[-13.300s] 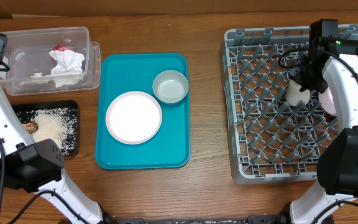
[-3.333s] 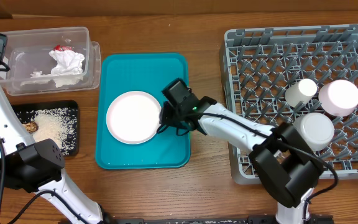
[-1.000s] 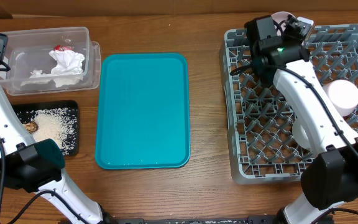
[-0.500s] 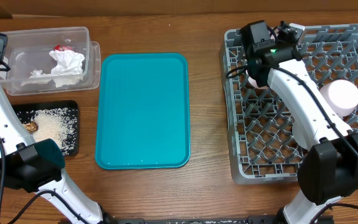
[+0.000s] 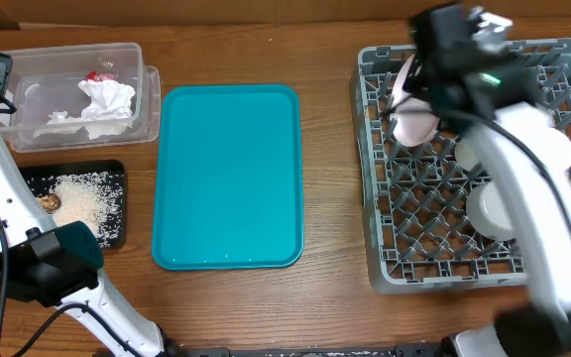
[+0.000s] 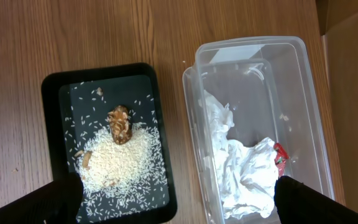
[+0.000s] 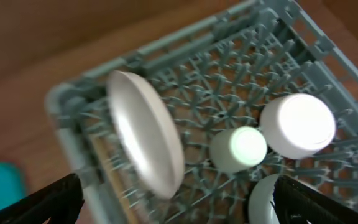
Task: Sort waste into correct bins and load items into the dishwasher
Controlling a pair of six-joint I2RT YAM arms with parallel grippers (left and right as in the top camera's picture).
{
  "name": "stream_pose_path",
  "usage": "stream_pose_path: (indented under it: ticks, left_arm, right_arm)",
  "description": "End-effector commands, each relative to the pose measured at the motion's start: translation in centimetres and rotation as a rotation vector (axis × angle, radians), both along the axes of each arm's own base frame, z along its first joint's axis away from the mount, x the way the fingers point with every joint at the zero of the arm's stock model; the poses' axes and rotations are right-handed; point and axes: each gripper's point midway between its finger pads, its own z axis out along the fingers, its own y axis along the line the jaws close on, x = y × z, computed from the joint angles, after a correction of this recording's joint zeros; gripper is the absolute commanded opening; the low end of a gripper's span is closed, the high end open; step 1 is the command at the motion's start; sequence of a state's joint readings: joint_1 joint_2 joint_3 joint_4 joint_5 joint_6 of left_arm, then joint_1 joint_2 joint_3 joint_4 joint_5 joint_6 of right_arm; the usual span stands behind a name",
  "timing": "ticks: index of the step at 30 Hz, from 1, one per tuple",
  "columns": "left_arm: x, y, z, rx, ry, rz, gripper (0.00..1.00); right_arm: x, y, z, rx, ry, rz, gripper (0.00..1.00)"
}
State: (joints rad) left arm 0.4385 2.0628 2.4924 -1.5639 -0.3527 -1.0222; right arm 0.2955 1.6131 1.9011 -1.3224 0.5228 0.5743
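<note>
white plate (image 7: 145, 140) stands on edge, leaning, in grey rack (image 5: 434, 276); right gripper (image 7: 179, 208) spread apart.

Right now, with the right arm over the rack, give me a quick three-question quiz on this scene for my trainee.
1. True or false: the large plate stands on edge in the dish rack.
2. Where does the rice lie? A dish rack; B black tray; C teal tray.
3. Besides the napkin, what lies in the clear tub?
Key: 1 true; 2 B; 3 the red wrapper.
</note>
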Motion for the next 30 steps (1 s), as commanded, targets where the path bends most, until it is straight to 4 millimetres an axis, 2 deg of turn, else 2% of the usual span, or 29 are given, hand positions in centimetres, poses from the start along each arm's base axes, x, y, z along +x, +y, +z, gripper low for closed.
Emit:
stream_pose_path:
  ticks: [1,3,6,10,13,17,21,25,30]
  left_arm:
    - [0.1,0.0,-0.2,0.007,0.010,0.009,1.00]
    - [0.1,0.0,-0.2,0.007,0.010,0.009,1.00]
    - [0.0,0.0,-0.2,0.007,0.009,0.009,1.00]
    - [0.1,0.0,-0.2,0.007,0.010,0.009,1.00]
    - [0.0,0.0,-0.2,0.007,0.009,0.009,1.00]
    - [0.1,0.0,-0.2,0.007,0.010,0.009,1.00]
    - [0.1,0.0,-0.2,0.007,0.010,0.009,1.00]
    - [0.0,0.0,-0.2,0.007,0.009,0.009,1.00]
    - [0.0,0.0,-0.2,0.007,0.010,0.009,1.00]
  right_arm:
    - [-5.5,1.6,6.6,0.207,-0.148,0.119,1.00]
    - [-9.0,1.6,8.0,0.260,-0.162,0.162,1.00]
    - [-13.7,0.5,8.4,0.282,-0.150,0.160,1.00]
    - [-19.4,-1.3,6.6,0.302,-0.102,0.111,1.00]
    - [-22.1,-2.2,4.5,0.303,-0.082,0.101,1.00]
    - [-24.3,-2.6,1.5,0.323,-0.104,0.112,1.00]
    - [-25.9,-1.4,-1.5,0.385,-0.053,0.163,1.00]
    - [-26.9,-1.5,-3.0,0.382,0.017,0.160,1.00]
    - [-27.3,-1.6,-3.3,0.378,0.039,0.156,1.00]
